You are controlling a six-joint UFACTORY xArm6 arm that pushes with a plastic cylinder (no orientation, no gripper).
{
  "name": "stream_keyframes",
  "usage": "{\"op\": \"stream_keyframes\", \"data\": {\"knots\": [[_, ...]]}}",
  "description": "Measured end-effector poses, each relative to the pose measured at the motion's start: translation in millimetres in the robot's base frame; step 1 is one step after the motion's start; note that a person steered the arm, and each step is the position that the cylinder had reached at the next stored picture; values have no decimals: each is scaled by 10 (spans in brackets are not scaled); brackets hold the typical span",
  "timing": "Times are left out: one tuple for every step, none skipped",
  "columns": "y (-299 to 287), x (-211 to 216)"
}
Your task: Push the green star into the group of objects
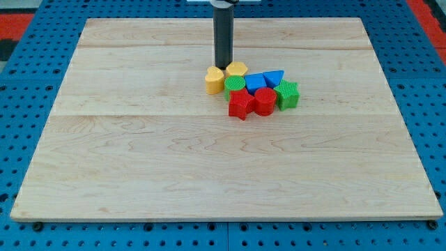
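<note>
Although the wooden surface (139, 160) is broad, everything sits in one tight cluster a little toward its top edge and slightly right of centre, well away from every corner. The dark rod comes down from the top edge, and my tip (222, 66) rests at the cluster's upper left, just above the yellow block (214, 79) and beside the second yellow block (237, 68). There are no fingers here, only the bare rod, so nothing is grasped or released. The green star (287, 95) lies at the cluster's far right side, touching or nearly touching the red round block (265, 101), with the blue blocks (265, 79) above, the red star (241, 104) further left and a second green block (234, 85) behind it. Judging from this, the green star looks already joined; any further nudge would need my tip carried around to its right side, pushing toward the left edge.
</note>
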State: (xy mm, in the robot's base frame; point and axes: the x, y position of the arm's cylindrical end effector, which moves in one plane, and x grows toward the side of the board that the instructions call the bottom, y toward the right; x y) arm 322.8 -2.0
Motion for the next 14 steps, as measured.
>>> {"op": "stream_keyframes", "data": {"knots": [[82,-155],[645,-155],[1239,-155],[1333,-155],[1333,-152],[1333,-151],[1333,-37],[1333,199],[1333,392],[1333,564],[1334,720],[1337,756],[1410,756],[1526,756]]}}
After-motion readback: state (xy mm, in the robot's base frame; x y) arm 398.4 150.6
